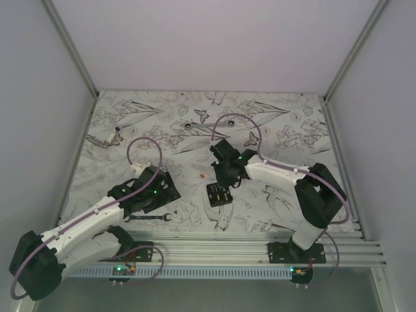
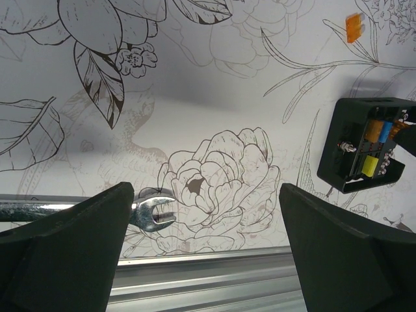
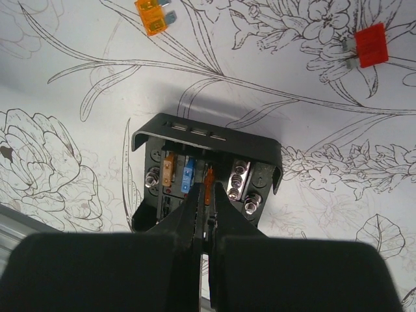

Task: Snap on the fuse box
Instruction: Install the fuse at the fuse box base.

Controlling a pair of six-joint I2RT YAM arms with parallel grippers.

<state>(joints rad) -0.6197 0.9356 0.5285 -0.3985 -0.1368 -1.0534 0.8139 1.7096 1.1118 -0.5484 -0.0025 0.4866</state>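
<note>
Beneath right tool (image 3: pixel 207 196), clenched on orange fuse (image 3: pixel 208 179), open-topped black fuse box (image 3: pixel 208 136); left tool (image 2: pixel 205 198) released.

The right end effector (image 3: pixel 205 196) covers the near half of the fuse box (image 3: pixel 208 140); the wrench (image 2: pixel 155 212) runs off frame.

Reads as smooth black plastic on the fuse box (image 3: pixel 207 138), faintly glossy along its top rim. Inside, translucent orange and blue plastic beside bright, shiny metal screw terminals (image 3: pixel 241 175). Glassy, see-through orange fuse (image 3: pixel 153 17) lying loose, with grey metal blades; red fuse (image 3: pixel 371 45) flatter, opaque-looking. Polished silvery metal for the wrench (image 2: pixel 153 211), mirror-bright at the head. Matt white surface (image 2: pixel 214 97) with printed line flowers, paper or cloth unclear. Dull grey ribbed metal rail (image 1: pixel 247 249) along its near edge. Matt black, slightly grainy fingers (image 2: pixel 65 253) on the left gripper (image 2: pixel 207 195).
</note>
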